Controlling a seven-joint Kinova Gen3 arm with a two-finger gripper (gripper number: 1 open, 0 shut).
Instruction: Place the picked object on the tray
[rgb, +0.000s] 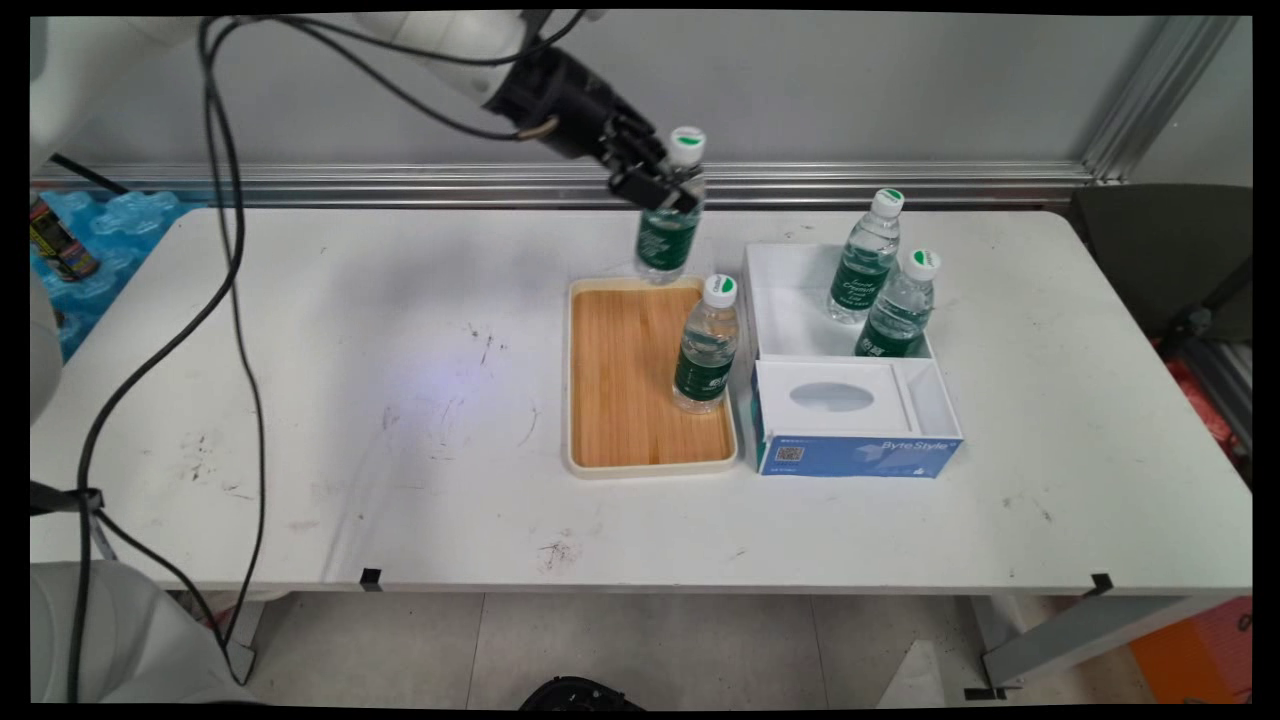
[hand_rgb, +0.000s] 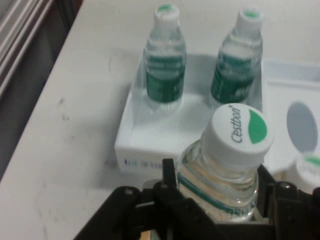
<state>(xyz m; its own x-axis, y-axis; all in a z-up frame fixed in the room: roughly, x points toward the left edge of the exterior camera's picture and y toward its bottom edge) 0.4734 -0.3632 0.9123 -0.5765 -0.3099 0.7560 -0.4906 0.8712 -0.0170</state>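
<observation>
Water bottle (rgb: 668, 225) clamped at its neck by end effector (rgb: 662, 185), fingers closed on it, over far edge of wooden tray (rgb: 620, 380); second bottle (rgb: 706, 345) standing on tray.

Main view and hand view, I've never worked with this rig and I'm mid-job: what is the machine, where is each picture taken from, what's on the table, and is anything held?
The machine is a white robot arm ending in a black two-finger hand. The main view comes from a fixed camera looking down across the white table. The hand view comes from a camera on the hand itself, looking along its fingers.

On the table lies a wooden tray with one water bottle standing on it. Beside the tray is a white box holding two more bottles, with a tissue box in front of it.

The hand is shut on a fourth bottle, gripping it near the neck over the tray's far edge. The hand view shows its white and green cap up close.
</observation>
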